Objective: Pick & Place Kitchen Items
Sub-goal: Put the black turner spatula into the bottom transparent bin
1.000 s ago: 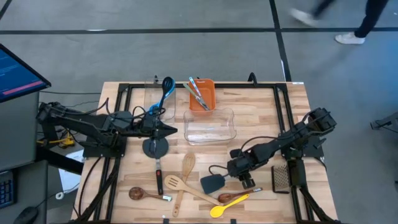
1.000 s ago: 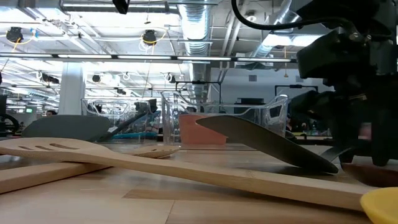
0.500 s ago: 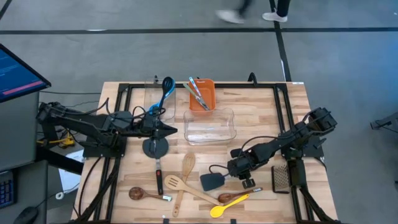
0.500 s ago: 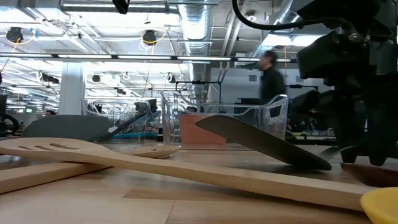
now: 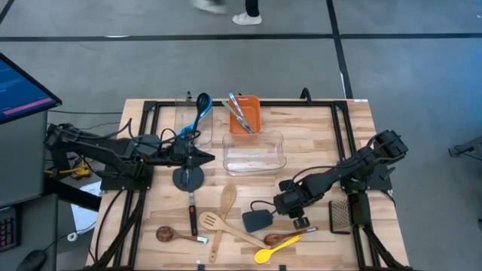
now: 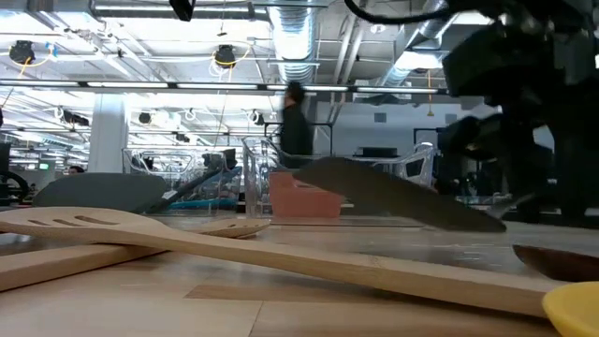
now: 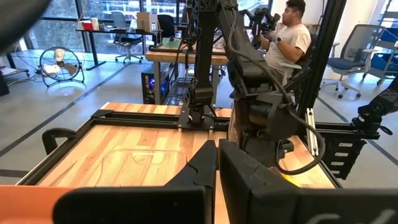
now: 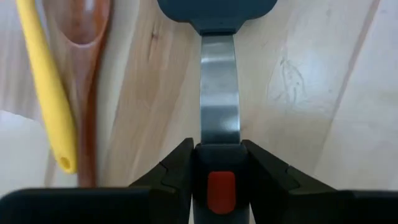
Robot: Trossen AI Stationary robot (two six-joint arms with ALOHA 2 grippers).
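Reaching in from the right edge of the high view, the right arm stretches low toward lower centre, its right gripper (image 5: 285,205) closed on the handle of the black turner (image 5: 257,220). Its wrist camera shows both fingers (image 8: 176,168) pressed against the dark handle, with the steel shank running forward to the blade. In the low view that blade (image 6: 393,197) hangs tilted above the wood (its edge looks clear of the table (image 5: 316,143)).

Just beside the turner, lower right of centre, lie the yellow spoon (image 5: 277,248) and a dark wooden spoon (image 5: 280,239), side by side. Left of them a slotted wooden spatula (image 5: 226,229) crosses a plain wooden spoon (image 5: 221,218), and another wooden spoon (image 5: 177,235) sits at lower left next to a black-and-red handled utensil (image 5: 192,218).

The left arm extends level from the left edge toward the middle, its left gripper (image 5: 205,158) hanging over the table near a round black spatula head (image 5: 188,178). Its fingers (image 7: 199,171) lie almost together with only a thin slit between them, and nothing in them.

At upper centre stands a clear tub (image 5: 254,150); behind it is an orange bin (image 5: 245,114) holding a few utensils, and a blue spoon (image 5: 200,111) stands in another clear tub (image 5: 188,117) to the left. A person (image 7: 287,37) sits beyond the table in the left wrist view.
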